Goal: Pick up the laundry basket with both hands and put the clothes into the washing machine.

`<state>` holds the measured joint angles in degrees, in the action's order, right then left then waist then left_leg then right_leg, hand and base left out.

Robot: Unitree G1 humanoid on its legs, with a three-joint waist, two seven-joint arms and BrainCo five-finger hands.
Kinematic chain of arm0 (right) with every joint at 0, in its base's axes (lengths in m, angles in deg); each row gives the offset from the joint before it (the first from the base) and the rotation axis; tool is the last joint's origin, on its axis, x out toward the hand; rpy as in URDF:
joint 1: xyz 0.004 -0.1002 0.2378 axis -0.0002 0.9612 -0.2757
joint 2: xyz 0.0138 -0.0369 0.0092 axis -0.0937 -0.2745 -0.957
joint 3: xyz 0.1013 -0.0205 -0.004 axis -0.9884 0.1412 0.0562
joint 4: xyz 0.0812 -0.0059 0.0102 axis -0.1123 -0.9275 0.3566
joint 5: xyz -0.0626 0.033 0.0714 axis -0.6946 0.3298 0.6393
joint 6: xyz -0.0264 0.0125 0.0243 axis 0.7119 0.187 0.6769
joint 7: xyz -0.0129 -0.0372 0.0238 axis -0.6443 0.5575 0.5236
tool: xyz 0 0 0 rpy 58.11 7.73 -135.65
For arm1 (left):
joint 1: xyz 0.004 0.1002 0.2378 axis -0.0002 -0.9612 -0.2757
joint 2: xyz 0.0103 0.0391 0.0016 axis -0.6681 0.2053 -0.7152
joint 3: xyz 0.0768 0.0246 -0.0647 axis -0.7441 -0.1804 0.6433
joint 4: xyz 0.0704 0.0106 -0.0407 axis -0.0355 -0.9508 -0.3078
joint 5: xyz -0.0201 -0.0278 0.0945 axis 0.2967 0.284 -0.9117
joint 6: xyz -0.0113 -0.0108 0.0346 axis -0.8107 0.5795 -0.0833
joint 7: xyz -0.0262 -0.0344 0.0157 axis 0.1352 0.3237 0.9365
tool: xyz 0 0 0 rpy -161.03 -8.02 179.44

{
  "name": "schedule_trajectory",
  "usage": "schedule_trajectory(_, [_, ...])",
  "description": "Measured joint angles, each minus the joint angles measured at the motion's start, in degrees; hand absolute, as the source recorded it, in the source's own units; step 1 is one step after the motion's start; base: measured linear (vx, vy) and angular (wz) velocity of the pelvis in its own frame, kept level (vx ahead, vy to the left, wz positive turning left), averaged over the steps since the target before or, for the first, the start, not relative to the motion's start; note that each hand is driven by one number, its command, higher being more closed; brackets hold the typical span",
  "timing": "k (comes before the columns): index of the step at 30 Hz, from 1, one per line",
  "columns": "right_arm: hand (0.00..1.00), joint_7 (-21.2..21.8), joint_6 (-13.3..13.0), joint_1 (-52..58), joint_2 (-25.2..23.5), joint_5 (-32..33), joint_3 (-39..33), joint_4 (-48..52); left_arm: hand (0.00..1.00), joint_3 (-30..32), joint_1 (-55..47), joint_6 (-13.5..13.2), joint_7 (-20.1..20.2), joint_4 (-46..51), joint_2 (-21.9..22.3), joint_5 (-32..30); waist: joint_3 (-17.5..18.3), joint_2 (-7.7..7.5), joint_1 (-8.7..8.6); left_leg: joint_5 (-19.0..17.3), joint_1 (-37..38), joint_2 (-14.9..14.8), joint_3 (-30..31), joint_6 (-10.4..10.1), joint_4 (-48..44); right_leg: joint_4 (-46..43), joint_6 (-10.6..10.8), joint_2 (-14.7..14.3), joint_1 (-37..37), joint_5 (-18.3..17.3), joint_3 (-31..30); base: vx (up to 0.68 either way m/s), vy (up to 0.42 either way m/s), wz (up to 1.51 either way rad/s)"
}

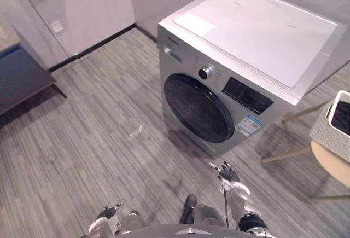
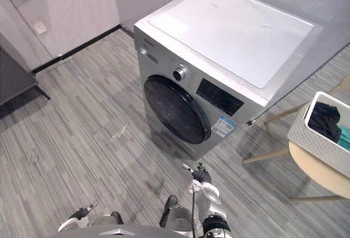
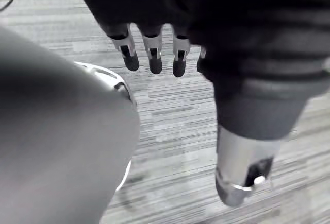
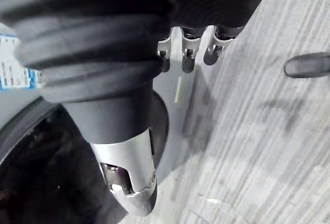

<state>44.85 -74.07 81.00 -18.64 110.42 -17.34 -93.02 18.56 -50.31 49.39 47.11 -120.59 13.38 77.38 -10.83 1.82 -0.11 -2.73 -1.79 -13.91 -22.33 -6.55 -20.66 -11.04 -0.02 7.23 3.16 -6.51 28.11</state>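
Opening step, by the look of it: nothing lifted yet. Low over the striped grey plank floor [image 1: 98,112], left hand [image 1: 109,212] and right hand [image 1: 227,173], both empty. On the left, fingers [image 3: 153,58] straight and apart, thumb off to one side. On the right, fingers [image 4: 187,54] likewise loose, clasping nothing.

Off to the right, well apart from both hands, the laundry basket [image 2: 318,139] on a round pale worktop [image 2: 320,175] with slim wooden legs, beside the washing machine [image 1: 246,46]. Inside it, the clothes [image 2: 324,122]: soft dark cloth with a bit of teal. White, woven-looking walls, rectangular, rounded at the rim. Boxy silver washing machine, smooth white top, round dark glass door [image 1: 196,108] shut.

Next, probably: moving up to the washing machine, right hand reaching toward its door. Door to be opened before loading.
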Motion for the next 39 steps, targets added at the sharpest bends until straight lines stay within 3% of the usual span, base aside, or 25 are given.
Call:
schedule_trajectory(1, [0.0,0.0,0.0,0.3,1.0,0.0,2.2,1.3,0.0,0.3,-0.1,-0.1,0.0,0.2,0.0,0.0,-0.5,0.84,0.27,0.0,-2.2,-1.5,1.5,0.1,-8.3,0.2,0.3,0.0,-2.1,-0.3,0.0,-0.04,-0.025,0.07])
schedule_trajectory(3, [0.0,0.1,0.0,-0.3,2.0,-0.4,5.2,3.5,0.0,0.4,-1.2,0.0,-0.1,-0.2,-0.1,-0.5,-1.4,2.0,0.43,1.5,-4.0,-2.1,4.4,1.5,-15.8,-0.2,0.6,0.1,-4.2,-1.0,-1.1,-0.03,0.011,-0.26])
schedule_trajectory(5, [0.0,0.1,0.0,-1.5,2.5,-1.3,5.6,5.7,0.0,0.4,-2.8,0.1,-0.1,-0.5,0.1,-1.4,-1.0,2.81,0.42,1.6,-4.5,-1.4,5.5,1.7,-17.7,-0.1,0.7,1.2,-4.1,-1.0,-3.1,0.05,0.075,-0.45])
schedule_trajectory(7, [0.0,-0.2,0.0,-3.5,2.6,-2.9,5.8,6.7,0.0,0.6,-4.3,0.5,-0.1,-1.3,0.3,-2.0,-0.9,3.02,0.33,-3.0,-4.9,0.0,5.6,1.8,-13.8,-0.2,1.0,2.0,-2.6,-0.7,-5.5,0.07,0.12,-0.45])
schedule_trajectory(8, [0.0,-0.3,-0.1,-3.9,3.4,-4.7,6.2,8.4,0.0,2.0,-4.8,0.9,-0.1,-2.4,0.6,-2.8,-0.9,2.96,0.76,-4.6,-4.8,1.4,7.2,1.4,-7.4,-0.3,1.5,2.5,-1.7,-0.4,-6.7,0.08,0.16,-0.52])
schedule_trajectory(10, [0.0,-0.3,-0.2,-3.9,4.3,-7.6,7.5,11.9,0.0,2.8,-6.4,1.5,-0.4,-2.7,1.3,-3.3,-0.6,3.46,1.36,-2.3,-2.6,2.4,8.3,0.7,3.8,-1.4,2.5,2.5,-0.2,-0.2,-8.8,0.1,0.207,-0.59])
schedule_trajectory(11, [0.0,-0.2,-0.3,-3.5,5.0,-8.5,8.8,13.7,0.0,2.9,-7.4,1.7,-0.7,-3.2,1.9,-3.9,-0.3,4.28,1.29,2.1,-1.4,2.3,8.1,0.3,8.0,-2.3,3.7,2.3,0.1,-0.2,-9.4,0.21,0.337,-0.36])
schedule_trajectory(12, [0.0,-0.1,-0.8,-2.4,5.5,-10.3,9.6,15.5,0.0,3.3,-8.2,2.0,-1.4,-3.5,1.8,-4.6,0.7,4.66,0.68,0.7,0.4,2.9,7.5,-0.3,10.7,-2.4,5.2,2.5,-0.3,0.0,-10.1,0.22,0.33,-0.19])
schedule_trajectory(15, [0.0,0.9,-0.8,0.2,4.2,-10.2,10.3,20.0,0.0,2.5,-5.4,1.9,-1.4,-2.6,-0.2,-7.6,1.2,1.86,0.55,1.0,0.4,6.3,7.1,0.4,14.5,1.0,7.3,4.6,-0.3,2.4,-9.7,0.13,0.213,0.1])
schedule_trajectory(16, [0.0,1.5,-0.7,0.9,4.1,-10.2,10.4,21.2,0.0,2.0,-4.9,1.9,-1.3,-2.2,-0.3,-8.2,1.3,1.69,0.52,1.2,0.6,6.9,6.8,0.7,15.2,2.1,7.6,4.9,-0.7,3.0,-9.6,0.06,0.125,0.08])
schedule_trajectory(20, [0.0,3.2,-0.8,3.2,4.5,-11.0,10.2,27.7,0.0,-1.3,-3.8,1.2,-1.2,1.6,-0.7,-9.0,1.3,1.96,-0.01,2.0,0.9,8.7,6.2,1.7,17.6,6.9,8.4,5.6,-1.7,6.0,-9.8,0.04,0.087,-0.05])
schedule_trajectory(27, [0.0,3.8,-1.3,6.5,8.7,-14.8,4.6,36.5,0.0,-4.8,-3.1,0.0,0.0,2.5,-1.5,-9.0,0.7,2.02,-0.48,4.5,-1.5,7.8,5.4,1.4,22.0,8.5,7.8,4.2,2.5,7.8,-10.1,-0.03,-0.012,-0.06])
schedule_trajectory(39, [0.0,3.8,-2.5,7.7,10.4,-16.4,0.9,40.0,0.0,-5.8,-3.0,0.0,0.1,3.6,-2.7,-9.3,-2.9,0.77,-0.61,4.7,-4.3,7.7,5.1,1.7,21.9,10.1,7.5,3.4,4.8,9.4,-10.6,-0.03,-0.01,-0.03])
